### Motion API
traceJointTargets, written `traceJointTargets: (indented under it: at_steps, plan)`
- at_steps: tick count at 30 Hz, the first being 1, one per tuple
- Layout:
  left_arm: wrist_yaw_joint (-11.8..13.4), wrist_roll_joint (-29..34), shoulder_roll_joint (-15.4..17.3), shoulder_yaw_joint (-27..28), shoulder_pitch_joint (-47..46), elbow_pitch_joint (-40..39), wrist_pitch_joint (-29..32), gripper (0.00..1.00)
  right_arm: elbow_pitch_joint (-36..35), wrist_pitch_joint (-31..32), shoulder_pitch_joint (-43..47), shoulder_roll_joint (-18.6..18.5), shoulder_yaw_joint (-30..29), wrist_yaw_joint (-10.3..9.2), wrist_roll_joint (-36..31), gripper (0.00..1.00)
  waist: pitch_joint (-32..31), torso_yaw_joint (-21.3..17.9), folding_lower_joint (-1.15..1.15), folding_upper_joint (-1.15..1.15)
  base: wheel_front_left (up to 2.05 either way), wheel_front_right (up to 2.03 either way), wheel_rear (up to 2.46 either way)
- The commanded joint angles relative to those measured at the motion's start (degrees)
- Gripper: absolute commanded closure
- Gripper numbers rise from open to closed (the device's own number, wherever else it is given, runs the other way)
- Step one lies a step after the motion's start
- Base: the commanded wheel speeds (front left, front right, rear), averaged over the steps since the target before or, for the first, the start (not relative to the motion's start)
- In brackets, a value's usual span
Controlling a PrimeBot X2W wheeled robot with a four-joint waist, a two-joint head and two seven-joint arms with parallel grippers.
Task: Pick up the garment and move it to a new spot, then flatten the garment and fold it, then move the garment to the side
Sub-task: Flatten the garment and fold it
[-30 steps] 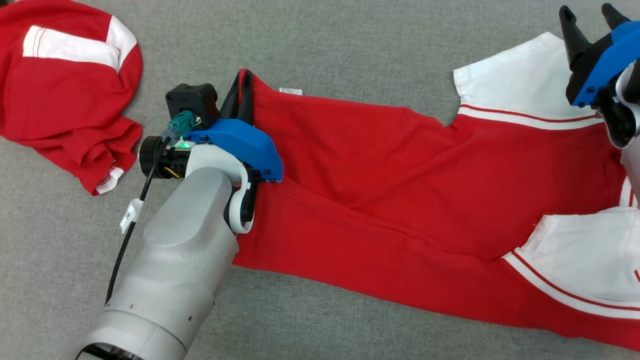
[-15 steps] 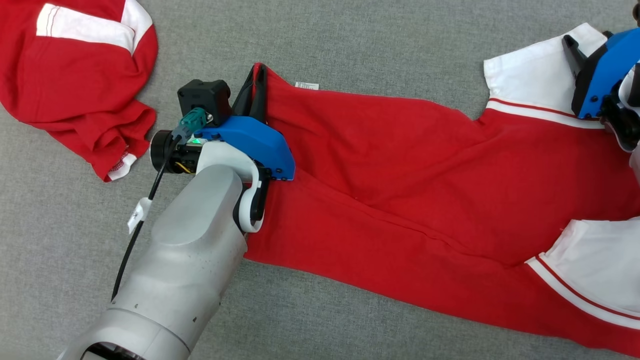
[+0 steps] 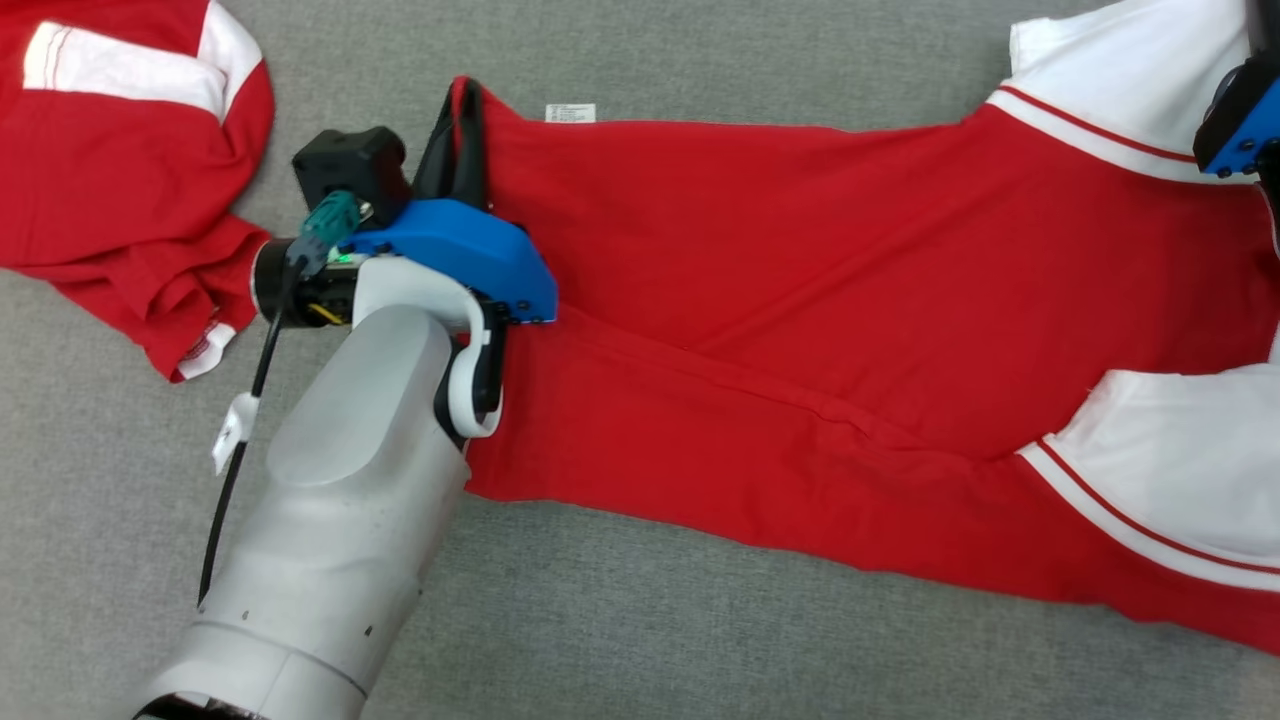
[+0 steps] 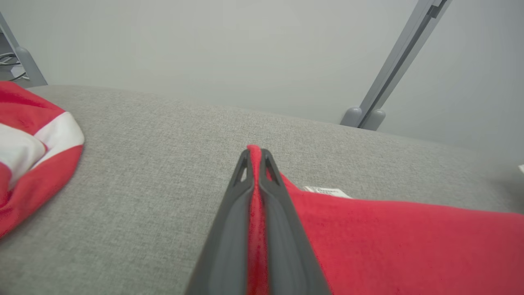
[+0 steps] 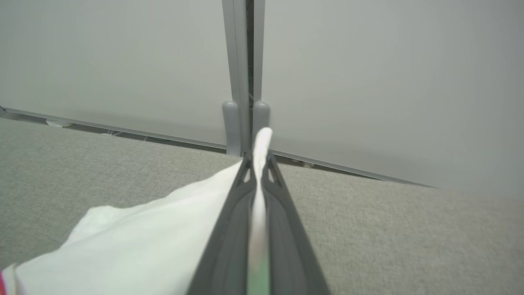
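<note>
**Inspector:** Where is the garment?

**Assessor:** The red shirt (image 3: 800, 300) lies spread across the grey cloth-covered worktop (image 3: 700, 640). Its hem is toward the robot's left and its white sleeves toward the right. One long crease runs across the body from the hem to the near sleeve (image 3: 1180, 470), which lies folded in over the body with a red stripe along its seam. A small white label (image 3: 570, 112) sits at the far edge, just beside the hem corner.

**Inspector:** Left claw?

**Assessor:** The left claw (image 4: 254, 152) is clamped on the far hem corner. Red cloth is pinched between its two dark fingers right up to the tips. Its pale forearm (image 3: 340, 520) crosses over the hem.

**Inspector:** Right claw?

**Assessor:** The right claw (image 5: 258, 157) is clamped on the far white sleeve (image 5: 143, 237). A strip of white cloth stands out past the fingertips. In the head view its blue housing sits at the right edge, over that sleeve.

**Inspector:** Anything else on the surface?

**Assessor:** A second red-and-white garment (image 3: 120, 180) lies crumpled at the far left, close to the left wrist and apart from the shirt. Pale grey wall panels (image 5: 123, 61) stand behind the worktop.
</note>
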Motion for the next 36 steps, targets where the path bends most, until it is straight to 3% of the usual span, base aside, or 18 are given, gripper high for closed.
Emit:
traceJointTargets:
  at_steps: [1,6,9,14,20,24,29,30,31,32,36]
  plan:
    - [0.42,0.62,0.55,1.16,0.96,-0.45,-0.26,1.0,-0.22,-1.1,0.09,0.03,-0.44,-0.02,0.52,1.0,-0.7,-0.91,0.0,0.0,0.0,0.0,0.0]
    - [0.15,3.86,1.97,6.33,4.56,-1.99,-0.27,1.0,-4.42,-3.39,3.56,0.99,-2.04,-0.02,2.62,1.0,-2.64,-3.87,0.0,0.0,0.0,0.0,0.0]
    - [-0.09,5.83,2.55,8.99,6.86,-2.79,-0.26,1.0,-11.16,-3.58,8.0,0.96,-3.37,-0.02,4.85,1.0,-3.85,-5.64,0.0,0.0,0.0,0.0,0.0]
    - [-0.87,9.33,3.53,12.64,10.94,-4.39,-0.26,1.0,-25.61,-3.6,21.15,0.57,-7.33,-0.02,8.02,1.0,-5.7,-8.11,0.0,0.0,0.0,0.0,0.0]
    - [-1.89,13.35,4.06,17.1,17.75,-7.41,-0.26,1.0,-37.56,-3.6,38.34,3.55,-12.34,-0.02,9.57,1.0,-8.78,-9.93,0.0,0.0,0.0,0.0,0.0]
    - [-2.5,15.3,2.85,19.88,23.53,-9.44,-0.26,1.0,-39.35,-3.6,46.49,6.21,-13.19,-0.02,10.58,1.0,-10.63,-10.31,0.0,0.0,0.0,0.0,0.0]
    - [-3.61,16.67,1.0,21.42,28.83,-8.96,-0.27,1.0,-35.87,-3.6,50.5,8.31,-14.0,-0.02,10.86,1.0,-11.91,-9.89,0.0,0.0,0.0,0.0,0.0]
    - [-3.61,16.83,0.82,21.51,29.42,-8.72,-0.26,0.74,-35.15,-3.6,50.38,8.5,-13.79,-0.02,10.62,0.79,-11.95,-9.75,0.0,0.0,0.0,0.0,0.0]
    - [-3.73,17.22,0.66,21.51,29.82,-8.5,-0.26,0.52,-34.87,-3.62,49.93,8.5,-14.12,-0.01,10.39,0.33,-11.93,-9.49,0.0,0.0,0.0,0.0,0.0]
    - [-3.84,17.12,0.47,21.78,30.02,-8.55,-0.27,0.0,-34.4,-3.61,49.55,8.59,-14.34,-0.02,10.07,0.0,-11.89,-9.27,0.0,0.0,0.0,0.0,0.0]
    - [-2.59,18.21,-0.21,23.13,31.9,-10.61,-0.26,0.0,-32.78,-3.6,47.95,8.56,-16.22,-0.01,8.7,0.0,-11.94,-8.16,0.0,0.0,0.0,0.0,0.0]
